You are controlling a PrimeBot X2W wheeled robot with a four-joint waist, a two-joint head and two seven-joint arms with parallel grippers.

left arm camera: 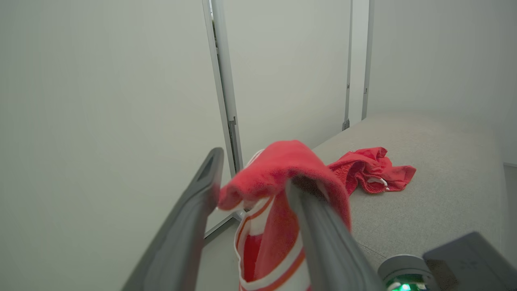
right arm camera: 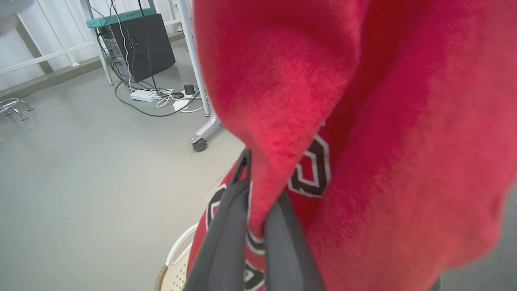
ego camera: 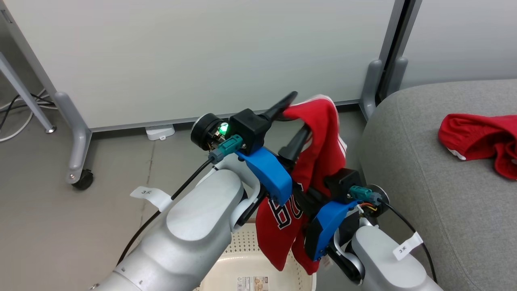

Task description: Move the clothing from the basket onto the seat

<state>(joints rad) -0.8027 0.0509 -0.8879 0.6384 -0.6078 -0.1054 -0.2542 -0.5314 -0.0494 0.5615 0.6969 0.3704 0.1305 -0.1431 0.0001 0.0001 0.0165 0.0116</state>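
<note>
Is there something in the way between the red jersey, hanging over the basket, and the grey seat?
Nothing visible. The jersey hangs beside the seat, whose near edge is bare; the shorts lie farther along it.

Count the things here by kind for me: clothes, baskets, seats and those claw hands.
Garments: 2, a red jersey with white stripes and lettering, and plain red shorts
Cream-white perforated plastic basket: 1
Grey fabric sofa seat: 1
Dark-fingered grippers: 2, left gripper and right gripper
Total: 6
</note>
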